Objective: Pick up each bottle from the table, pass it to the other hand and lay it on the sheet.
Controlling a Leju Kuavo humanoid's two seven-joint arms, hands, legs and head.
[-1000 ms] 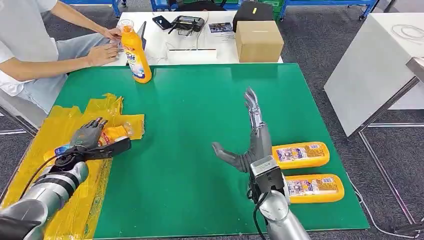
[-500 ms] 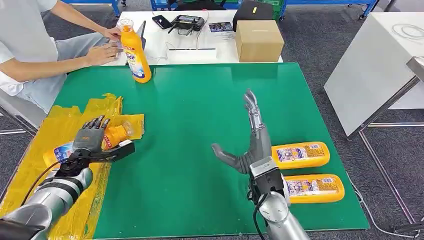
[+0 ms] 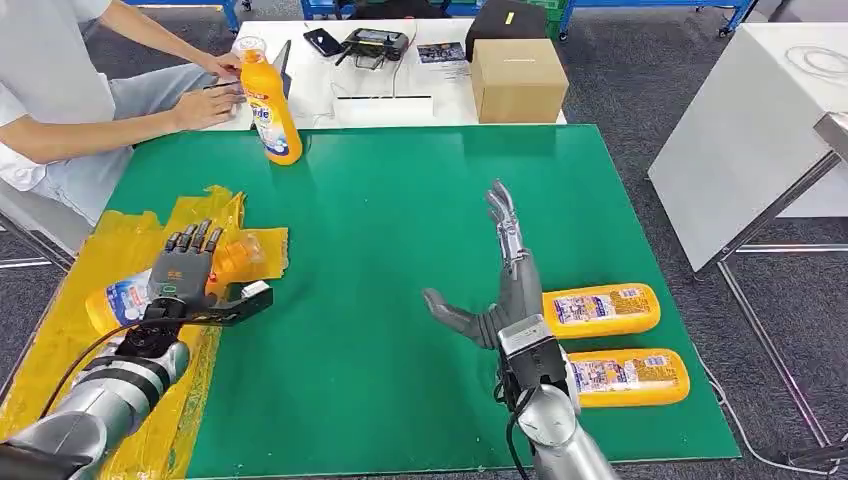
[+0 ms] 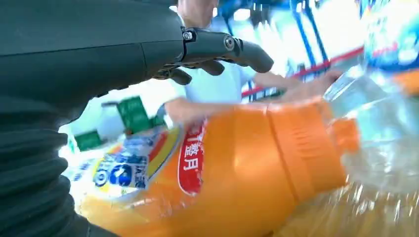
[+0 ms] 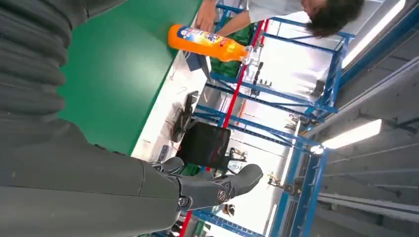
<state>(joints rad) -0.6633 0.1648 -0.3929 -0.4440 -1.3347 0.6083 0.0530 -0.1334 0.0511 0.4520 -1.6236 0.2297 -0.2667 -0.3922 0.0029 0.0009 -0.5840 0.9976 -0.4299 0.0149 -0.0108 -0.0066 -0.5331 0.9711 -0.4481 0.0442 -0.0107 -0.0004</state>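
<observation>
Lifted and spread since the earlier frames, the left hand (image 3: 185,270) is seen released above the bottle on the sheet (image 3: 130,300), which lies on the yellow sheet (image 3: 60,330).

Nothing is held by either hand. The right hand (image 3: 500,290) is kept flat and empty, fingers pointing away from the robot, just beside the farther lying bottle (image 3: 600,309), with a second lying bottle (image 3: 627,376) closer to the robot. Both long axes run crosswise to those fingers, off to the hand's right, so the right hand is judged far better placed for the next pick. An upright bottle (image 3: 270,105) stands at the green table's (image 3: 380,230) far edge, near a person's hand (image 3: 205,105).
</observation>
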